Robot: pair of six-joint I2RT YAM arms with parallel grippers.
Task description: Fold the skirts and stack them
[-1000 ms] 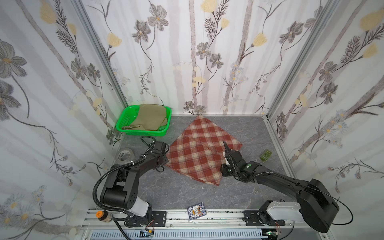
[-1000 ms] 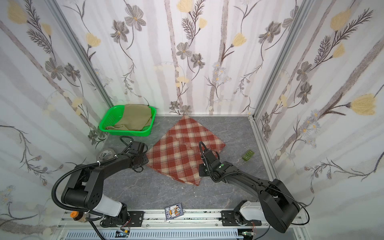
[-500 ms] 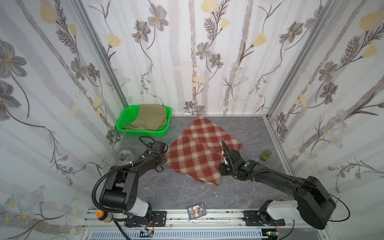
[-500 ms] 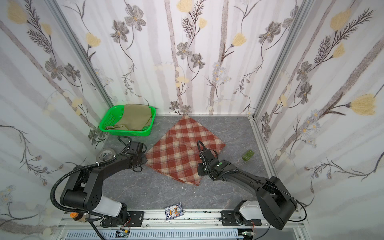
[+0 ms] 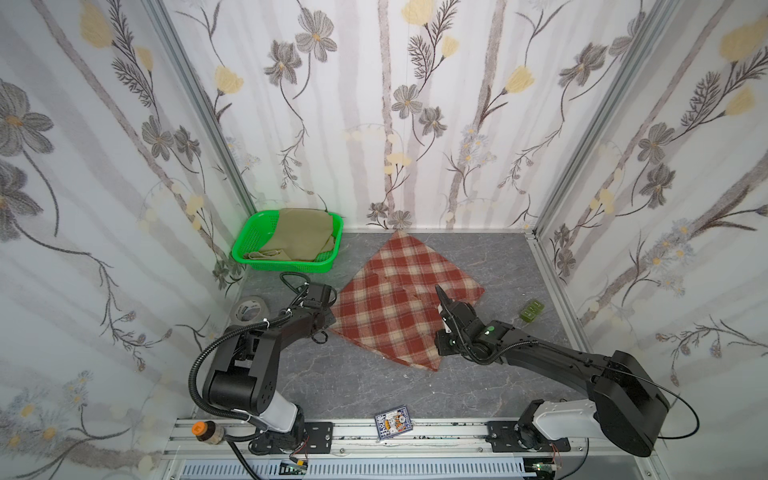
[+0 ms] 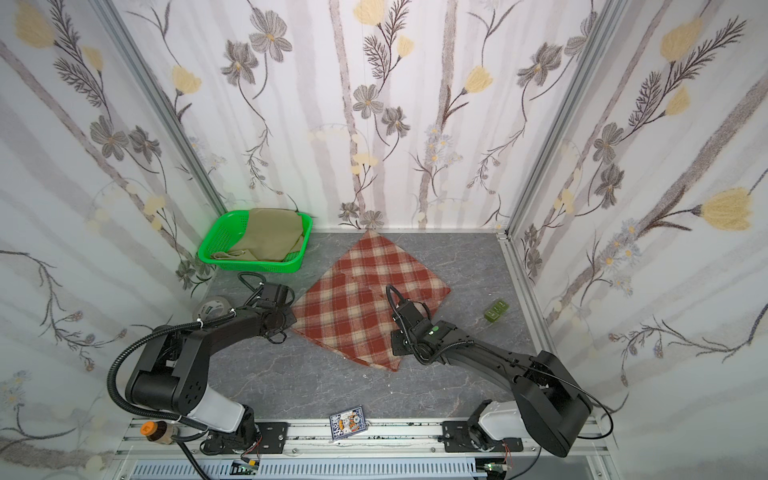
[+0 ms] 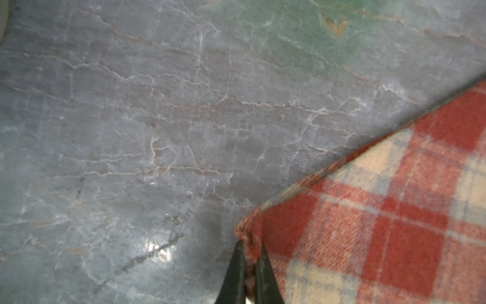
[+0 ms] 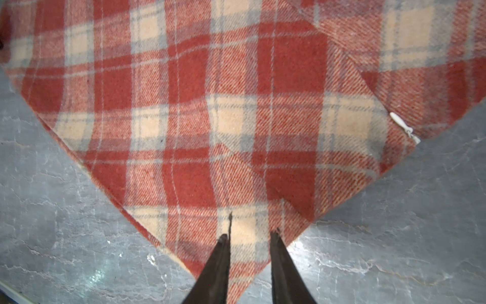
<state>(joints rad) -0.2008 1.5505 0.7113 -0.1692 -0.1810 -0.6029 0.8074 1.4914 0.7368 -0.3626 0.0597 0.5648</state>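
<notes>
Near edge: small printed card box (image 5: pixel 393 424) on the metal rail, at the edge of the grey marbled tabletop (image 5: pixel 357 382). 
Mid-table: fuzzy red, rust and cream plaid skirt (image 5: pixel 399 299) lies spread flat, diamond-wise, between both arms. 
Left gripper (image 7: pixel 249 254) is pressed together, pinching the skirt's left corner. 
Right gripper (image 8: pixel 249 237) has its fingers spread, tips over the cloth near a corner; nothing is gripped. A white zipper pull (image 8: pixel 402 125) sits at the hem. 
Grey tape roll (image 5: pixel 249 308) lies left. 
Far left: plain khaki-olive skirt (image 5: pixel 303 237) bunched inside green perforated plastic basket (image 5: pixel 249 249).
</notes>
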